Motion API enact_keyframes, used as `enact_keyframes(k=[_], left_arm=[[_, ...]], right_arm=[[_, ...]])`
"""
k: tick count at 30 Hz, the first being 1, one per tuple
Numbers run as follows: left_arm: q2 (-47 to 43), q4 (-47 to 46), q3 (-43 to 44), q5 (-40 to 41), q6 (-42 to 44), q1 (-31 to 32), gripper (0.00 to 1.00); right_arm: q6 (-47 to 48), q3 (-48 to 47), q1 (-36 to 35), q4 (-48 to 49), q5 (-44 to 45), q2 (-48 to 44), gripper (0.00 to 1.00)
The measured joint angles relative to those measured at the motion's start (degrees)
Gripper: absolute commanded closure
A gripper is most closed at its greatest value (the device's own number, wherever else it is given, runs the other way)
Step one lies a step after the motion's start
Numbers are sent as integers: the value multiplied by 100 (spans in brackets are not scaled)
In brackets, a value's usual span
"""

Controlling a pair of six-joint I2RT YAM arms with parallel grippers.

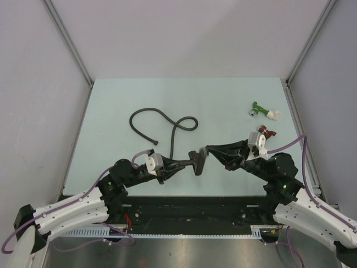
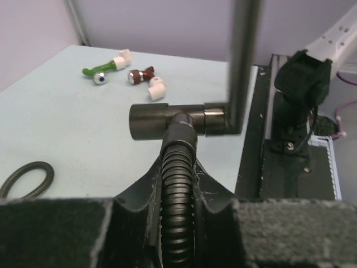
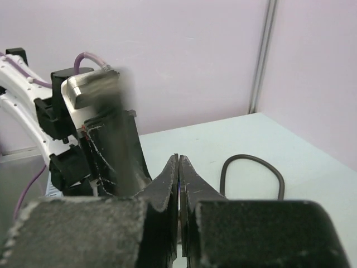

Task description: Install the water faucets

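The water faucet (image 1: 197, 160) is dark grey-brown. Its short T-shaped body (image 2: 167, 120) lies crosswise just past my left fingertips, and its thin straight arm (image 2: 243, 61) rises out of the top of the left wrist view. A ribbed black hose end (image 2: 178, 184) enters the body's middle stub. My left gripper (image 2: 178, 162) is shut on this ribbed end, also seen from above as the left gripper (image 1: 187, 162). My right gripper (image 1: 209, 149) is shut with nothing between its fingers, its tips close to the faucet's right side. In the right wrist view the right gripper (image 3: 178, 167) shows its jaws pressed together.
The rest of the black hose (image 1: 146, 110) loops over the pale green table behind the left gripper. A green fitting (image 1: 257, 109) and a dark-red fitting (image 1: 266, 133) with white ends lie at the back right. Grey walls with metal rails enclose the table.
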State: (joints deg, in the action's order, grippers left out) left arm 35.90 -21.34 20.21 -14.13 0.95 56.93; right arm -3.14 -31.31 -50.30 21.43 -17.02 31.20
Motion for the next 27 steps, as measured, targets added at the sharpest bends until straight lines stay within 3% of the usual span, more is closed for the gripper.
enact_keyframes(k=[3, 8, 9, 13, 16, 27], left_arm=[[66, 31, -17, -157, 66, 0, 98], [57, 87, -17, -173, 105, 7, 100], [52, 101, -17, -146, 101, 7, 100], [42, 109, -17, -20, 92, 7, 100], [0, 107, -17, 90, 90, 7, 100], [-153, 44, 7, 376, -122, 7, 100]], right_arm=[[28, 0, 26, 42, -133, 103, 100], [219, -50, 70, -105, -481, 212, 99], [293, -79, 85, -170, -538, 229, 95], [544, -153, 105, -562, -623, 247, 59], [739, -162, 105, -975, -616, 243, 43], [1445, -76, 105, -2164, -682, -289, 19]])
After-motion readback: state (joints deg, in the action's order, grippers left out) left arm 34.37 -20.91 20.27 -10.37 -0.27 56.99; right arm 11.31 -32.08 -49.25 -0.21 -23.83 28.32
